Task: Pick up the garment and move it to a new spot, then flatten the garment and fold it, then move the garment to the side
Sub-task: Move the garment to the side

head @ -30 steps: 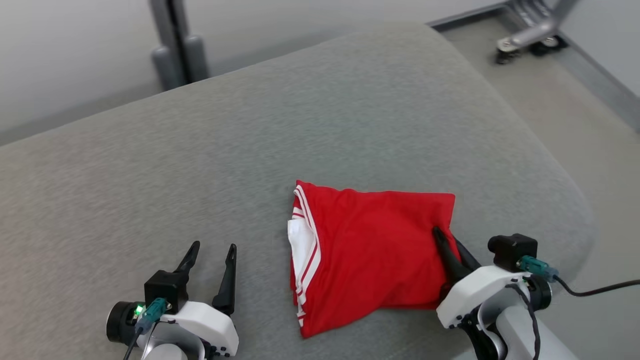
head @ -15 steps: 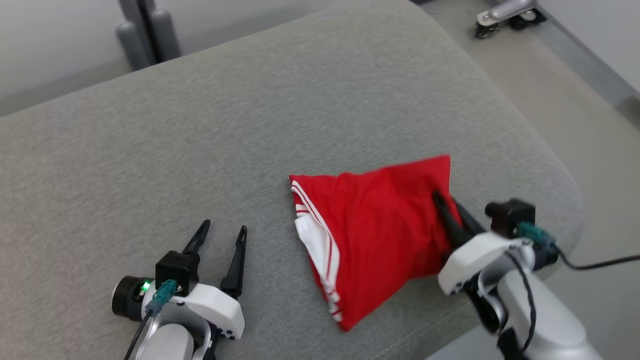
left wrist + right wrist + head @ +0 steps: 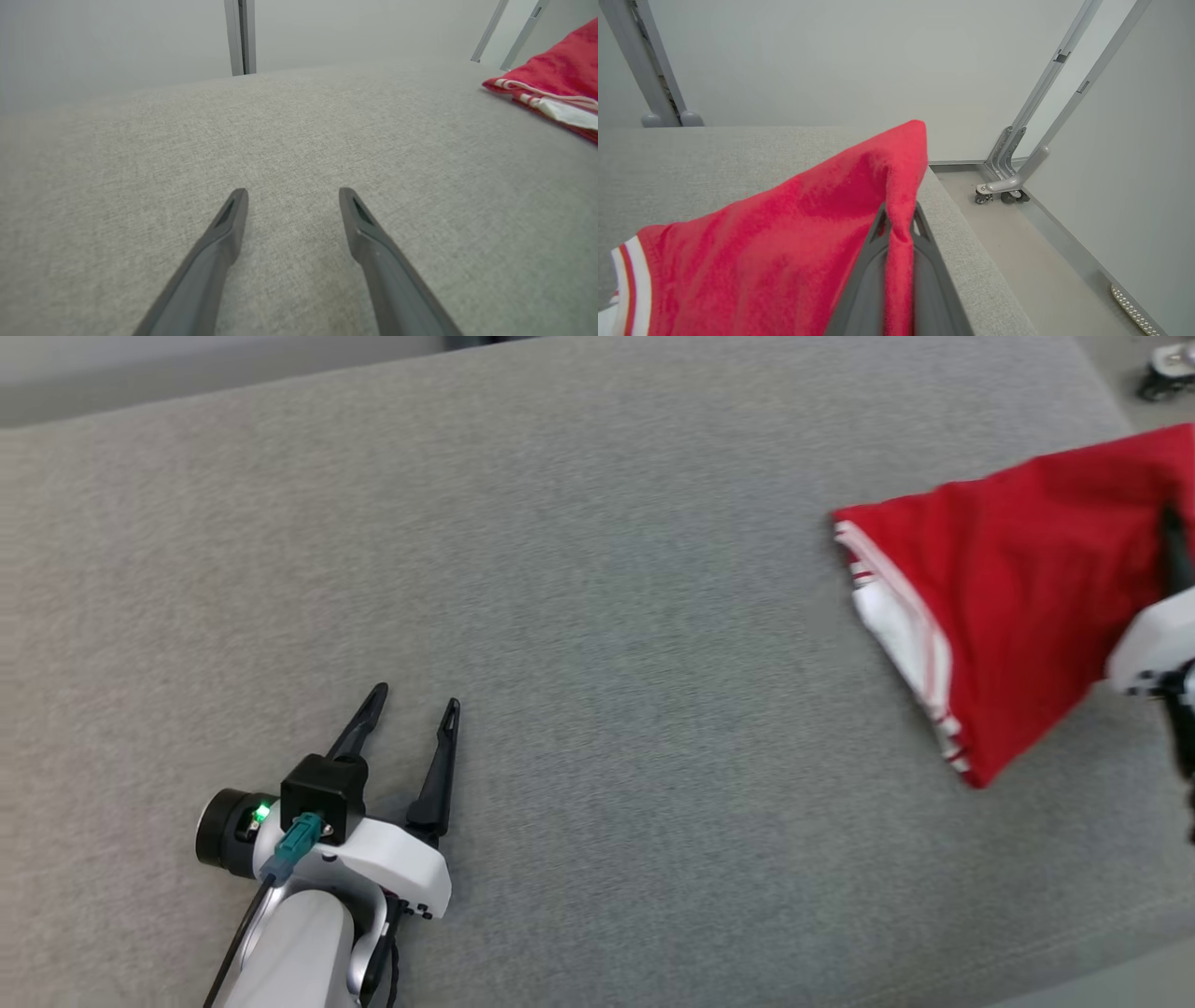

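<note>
The garment (image 3: pixel 1018 607) is red cloth with white stripes, folded, lying at the right end of the grey cushion (image 3: pixel 597 569). My right gripper (image 3: pixel 1172 527) is at the right edge of the head view, shut on the garment's right edge. In the right wrist view the red cloth (image 3: pixel 784 252) is pinched between the fingers of that gripper (image 3: pixel 899 219) and its corner is lifted. My left gripper (image 3: pixel 415 698) rests low over the cushion at the lower left, open and holding nothing. Its wrist view shows the spread fingers of the left gripper (image 3: pixel 293 192) and the garment (image 3: pixel 556 79) far to the right.
The cushion's right edge (image 3: pixel 966 261) drops to a pale floor, where a metal frame foot with casters (image 3: pixel 1004 186) stands. Grey posts (image 3: pixel 654 93) rise behind the cushion by the wall, and one post (image 3: pixel 240 37) shows in the left wrist view.
The head camera has swung left and down. The right gripper, still shut on the garment, has raised its edge and carried it right, away from the left gripper. The left gripper stays open.
</note>
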Robot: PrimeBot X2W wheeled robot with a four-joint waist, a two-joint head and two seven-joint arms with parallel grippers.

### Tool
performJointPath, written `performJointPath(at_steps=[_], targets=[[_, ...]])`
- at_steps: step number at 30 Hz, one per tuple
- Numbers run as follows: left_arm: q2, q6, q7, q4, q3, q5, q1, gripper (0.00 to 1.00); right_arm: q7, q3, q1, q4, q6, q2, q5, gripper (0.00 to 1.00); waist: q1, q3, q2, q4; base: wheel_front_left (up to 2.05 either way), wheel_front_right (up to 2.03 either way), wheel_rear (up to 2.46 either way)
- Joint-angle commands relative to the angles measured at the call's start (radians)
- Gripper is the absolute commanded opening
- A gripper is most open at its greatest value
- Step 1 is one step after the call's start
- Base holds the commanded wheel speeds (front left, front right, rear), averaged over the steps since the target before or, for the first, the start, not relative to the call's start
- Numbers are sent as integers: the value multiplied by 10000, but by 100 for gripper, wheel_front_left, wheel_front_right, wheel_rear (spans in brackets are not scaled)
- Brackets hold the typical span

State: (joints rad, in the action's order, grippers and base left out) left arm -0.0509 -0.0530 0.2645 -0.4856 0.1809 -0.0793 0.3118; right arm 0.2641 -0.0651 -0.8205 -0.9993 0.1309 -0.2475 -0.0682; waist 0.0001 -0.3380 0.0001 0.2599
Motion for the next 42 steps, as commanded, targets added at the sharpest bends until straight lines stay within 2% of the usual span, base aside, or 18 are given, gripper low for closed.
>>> performJointPath(at_steps=[1, 2, 5, 8, 9, 10, 11, 17, 18, 22, 28, 31, 42], targets=[[-80, 2, -5, -42, -79, 106, 114, 100, 0, -730, -281, -304, -3, -455, 603, 0, -1, -400, -1, -679, 0, 0, 0], [-80, 2, -5, -42, -79, 106, 114, 100, 0, -730, -281, -304, -3, -455, 603, 0, -1, -400, -1, -679, 0, 0, 0], [-76, -6, -7, 2, -71, 120, 211, 100, 0, -2185, -455, -548, -3, -1049, 1670, 0, -1, -548, -1, -1004, 0, 0, 0], [-77, 8, -10, 0, -84, 119, 235, 100, 0, -3002, -564, -367, -3, -1275, 2527, 0, -1, -619, -1, -1129, 0, 0, 0], [-78, 14, -16, -12, -107, 104, 236, 100, 2, -3263, -583, -231, -3, -1306, 2766, 5, -1, -636, -1, -1148, 0, 0, 0], [-79, 6, -18, -19, -119, 107, 247, 100, 2, -3471, -654, -44, -4, -1218, 2935, 88, -1, -656, -1, -1166, 0, 0, 0], [-87, 10, -18, -31, -146, 120, 245, 100, 2, -3691, -650, 98, -3, -1161, 3170, 100, -1, -666, -1, -1174, 0, 0, 0], [-93, 162, -16, -32, -340, 49, 265, 100, -1, -4200, -658, 1260, -3, -572, 3536, 100, -1, -599, -1, -1180, 0, 0, 0], [-74, 230, -15, 22, -440, -22, 215, 100, -1, -4171, -532, 1765, -3, -295, 3508, 100, -1, -471, -1, -1205, 0, 0, 0], [-41, 291, -2, 129, -606, -104, 51, 100, -2, -3584, 35, 2853, -3, 325, 3074, 100, -1, -109, -1, -1350, 0, 0, 0], [-23, 395, -2, 220, -877, -382, -285, 100, 0, -2801, 1439, 4167, -1, 1052, 1784, 100, -1, 517, -1, -1663, 0, 0, 0], [-26, 486, -2, 237, -1014, -511, -530, 100, 0, -2341, 2132, 4641, -4, 1227, 1330, 100, -1, 874, -1, -1814, 0, 0, 0], [-24, 664, -2, 61, -1480, -812, -1622, 100, 0, -829, 4590, 4715, -3, 1683, 677, 100, -1, 2395, -1, -2359, 0, 0, 0]])
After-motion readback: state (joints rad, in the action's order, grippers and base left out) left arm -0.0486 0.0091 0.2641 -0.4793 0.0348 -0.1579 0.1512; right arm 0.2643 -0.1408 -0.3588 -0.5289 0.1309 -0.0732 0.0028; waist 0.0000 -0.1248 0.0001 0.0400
